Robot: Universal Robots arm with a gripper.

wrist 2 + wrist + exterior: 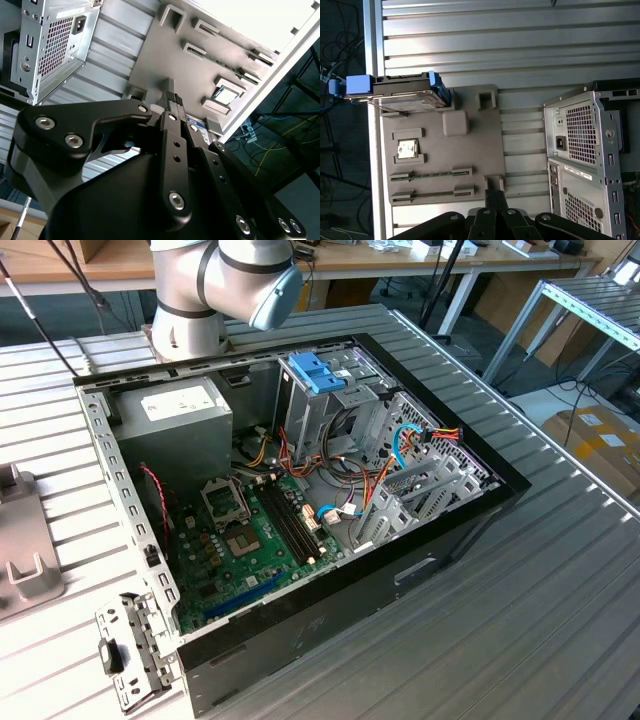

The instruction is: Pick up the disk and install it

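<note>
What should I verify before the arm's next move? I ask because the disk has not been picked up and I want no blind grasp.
1. The disk lies on the grey tray: ok, at one corner, in its blue carrier.
2. The gripper carries nothing: ok.
3. Jaws open for a grasp: not ok, they are closed together.
4. The gripper is at the disk: not ok, it is by the tray's opposite edge, apart from the disk.
5. The computer case is open: ok, its inside shows in the exterior view.
6. The drive bay is free: cannot tell; a light-blue bracket sits atop it.
</note>
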